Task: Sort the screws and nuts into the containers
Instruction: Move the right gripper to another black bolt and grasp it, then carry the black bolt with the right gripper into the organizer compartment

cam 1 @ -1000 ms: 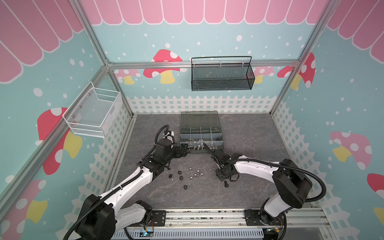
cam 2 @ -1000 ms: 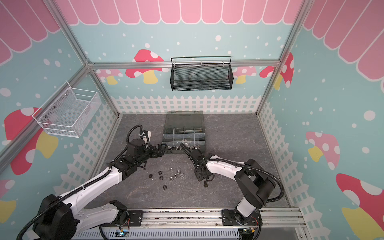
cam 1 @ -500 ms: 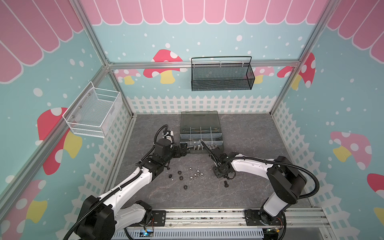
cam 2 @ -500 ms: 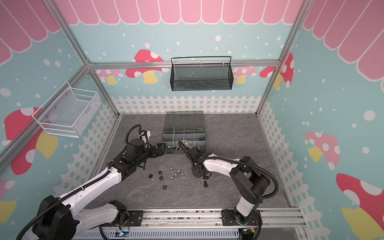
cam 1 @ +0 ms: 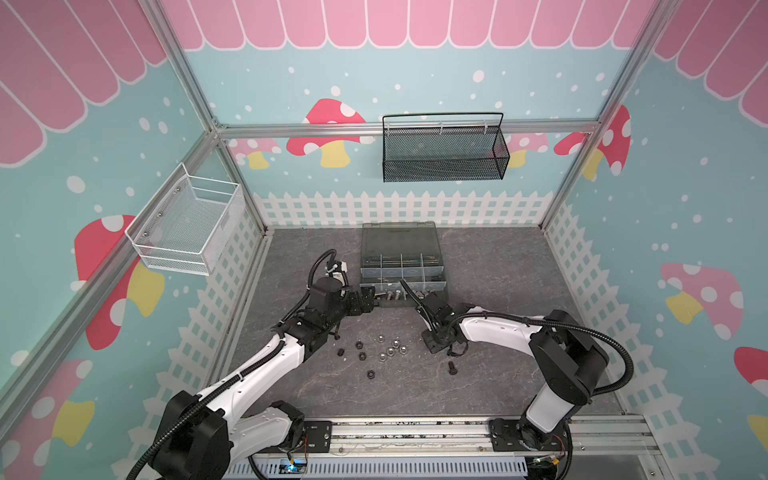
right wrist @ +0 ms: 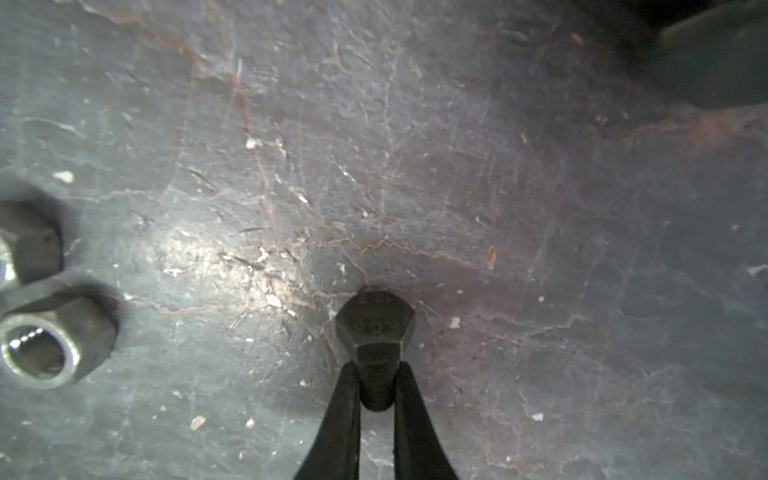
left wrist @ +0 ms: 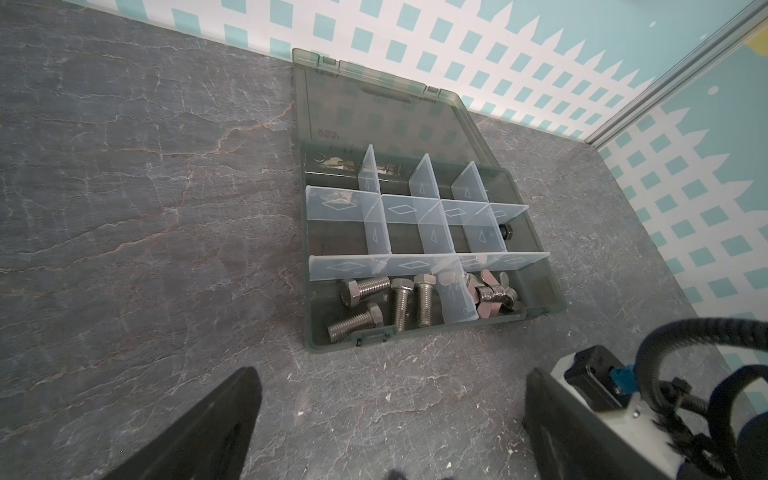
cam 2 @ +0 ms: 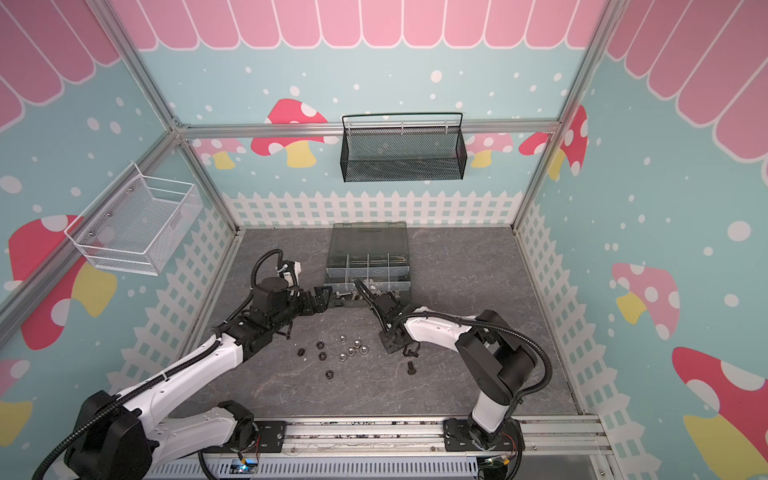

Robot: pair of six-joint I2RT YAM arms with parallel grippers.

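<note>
Black screw (right wrist: 376, 332) rests on the grey table (right wrist: 540, 208), at 3 o'clock of the loose nuts (cam 1: 390, 347) in a top view. Right gripper (right wrist: 375, 374) is clenched on its shank, just under the head; it looks hard, light and probably slippery. Left gripper (left wrist: 386, 390) stands released.

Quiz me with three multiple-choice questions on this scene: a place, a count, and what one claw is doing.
1. Where are the silver screws?
A. white wire basket
B. black mesh basket
C. a compartment of the organiser case

2. How many silver screws lie there?
A. four
B. one
C. nine

3. The right gripper is:
A. open and empty
B. shut on a black screw
C. shut on a silver nut

Answers: C, the left wrist view shows them inside the case; A, four hex heads can be counted there; B, the right wrist view shows its fingers pinching the screw's shank.
</note>
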